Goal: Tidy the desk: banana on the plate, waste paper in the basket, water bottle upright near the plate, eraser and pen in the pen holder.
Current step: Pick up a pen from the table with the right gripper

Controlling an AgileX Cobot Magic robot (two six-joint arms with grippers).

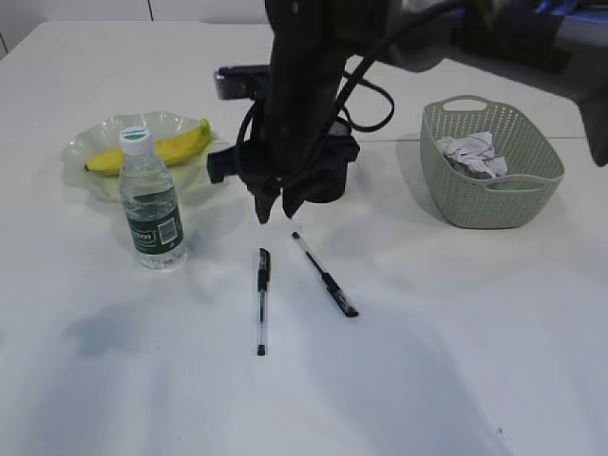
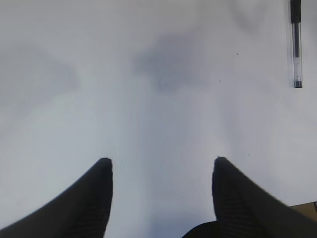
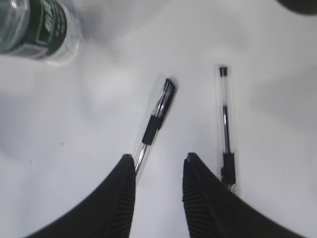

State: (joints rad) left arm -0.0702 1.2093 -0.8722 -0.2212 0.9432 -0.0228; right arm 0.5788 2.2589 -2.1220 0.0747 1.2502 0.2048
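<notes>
Two pens lie side by side mid-desk, the left pen (image 1: 261,299) (image 3: 156,119) and the right pen (image 1: 326,277) (image 3: 226,124). My right gripper (image 1: 275,214) (image 3: 159,157) hangs above them, open and empty; its left finger covers the left pen's near end. My left gripper (image 2: 163,160) is open over bare desk (image 2: 148,99), with one pen (image 2: 296,44) at the upper right. The banana (image 1: 161,150) lies on the plate (image 1: 90,142). The water bottle (image 1: 150,204) (image 3: 39,25) stands upright in front of it. Crumpled paper (image 1: 475,152) sits in the basket (image 1: 494,204). A black cup (image 1: 334,176), likely the pen holder, is mostly hidden behind the arm. The eraser is out of view.
The right arm (image 1: 304,85) drops in from the top centre, with a blurred black link (image 1: 532,66) crossing the top right. The left gripper does not show in the exterior view.
</notes>
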